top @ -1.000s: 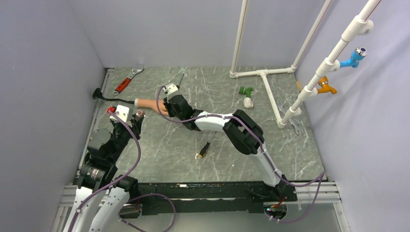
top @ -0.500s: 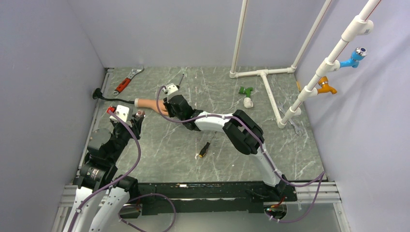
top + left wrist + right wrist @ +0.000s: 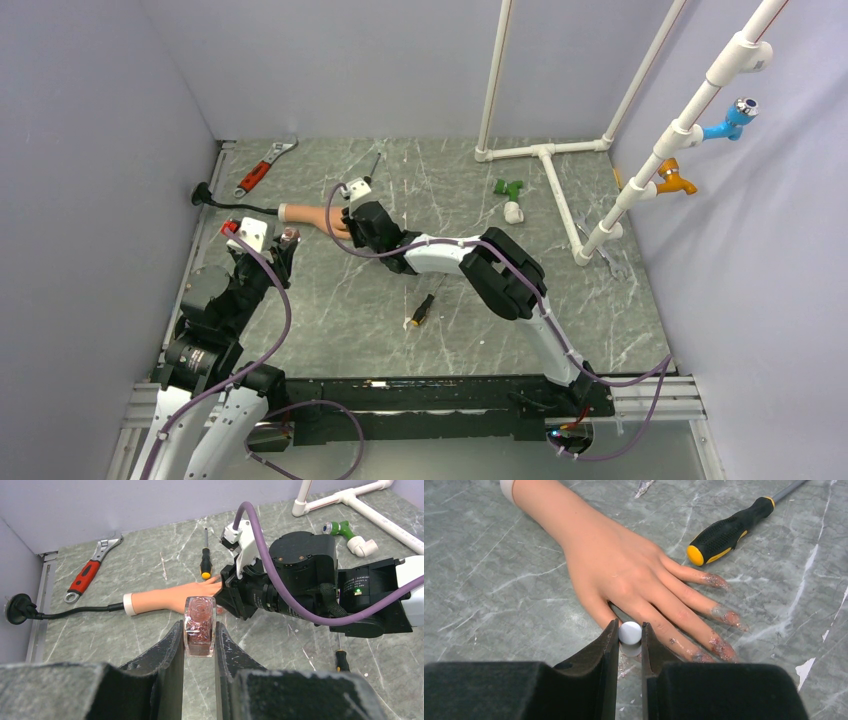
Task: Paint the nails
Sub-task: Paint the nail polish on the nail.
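Left pincer (image 3: 199, 631): clamped on glittery polish bottle (image 3: 200, 622). Right pincer (image 3: 629, 630): gripping white round cap (image 3: 630, 632) beside mannequin hand (image 3: 624, 575); nails (image 3: 730, 617) smeared.

Your left arm (image 3: 215, 310) sits folded close above its base at the table's left side, wrist aimed away from you. Its left gripper (image 3: 199, 628) is clamped on a bottle (image 3: 199, 612), held upright between the jaws. Your right arm (image 3: 500, 275) is bent at the elbow near mid-table, its forearm stretched across to the far left and its wrist pitched down, low over the surface. The right gripper (image 3: 630, 629) is nearly closed, pinching a small white knob (image 3: 630, 633) at the fingertips.
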